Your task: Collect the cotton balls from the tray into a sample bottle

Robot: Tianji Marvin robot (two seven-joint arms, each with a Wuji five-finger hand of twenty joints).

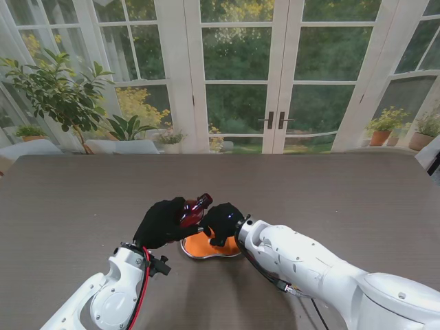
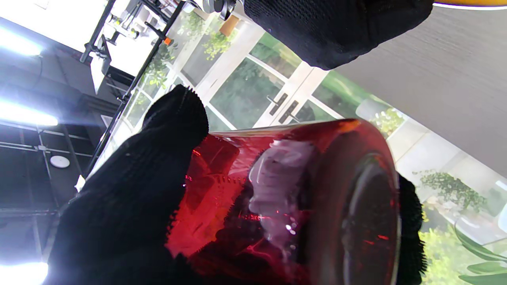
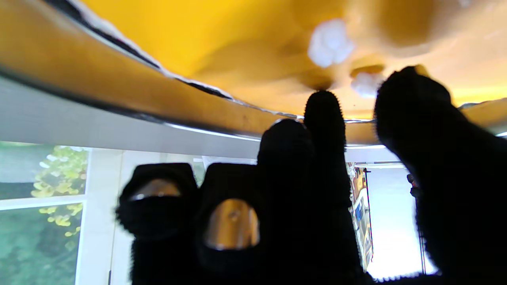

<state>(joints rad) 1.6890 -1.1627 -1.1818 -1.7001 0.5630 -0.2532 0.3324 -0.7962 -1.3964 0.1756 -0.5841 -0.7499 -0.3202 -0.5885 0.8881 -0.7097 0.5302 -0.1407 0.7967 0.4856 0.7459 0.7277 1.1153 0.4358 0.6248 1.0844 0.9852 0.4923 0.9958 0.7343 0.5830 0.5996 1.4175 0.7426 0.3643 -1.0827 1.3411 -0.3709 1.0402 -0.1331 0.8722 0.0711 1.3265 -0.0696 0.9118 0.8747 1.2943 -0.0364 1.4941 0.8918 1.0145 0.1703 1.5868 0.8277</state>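
Hands: my left hand gripping the red sample bottle, tilted, no cotton ball seen inside; my right hand over the orange tray, fingers reaching in near two loose cotton balls, whether it grips anything I cannot tell; tray on table

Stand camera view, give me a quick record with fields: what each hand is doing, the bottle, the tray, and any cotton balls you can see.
left hand: black-gloved left hand holds the red translucent sample bottle, tilted, above the table
bottle contents: a whitish reflection shows on the glass, no cotton seen
right hand: black-gloved right hand over the orange shallow tray, fingers reaching in; grasp unclear
tray: on the brown table, nearer to me than the bottle
cotton balls: two white ones in the tray by the fingertips
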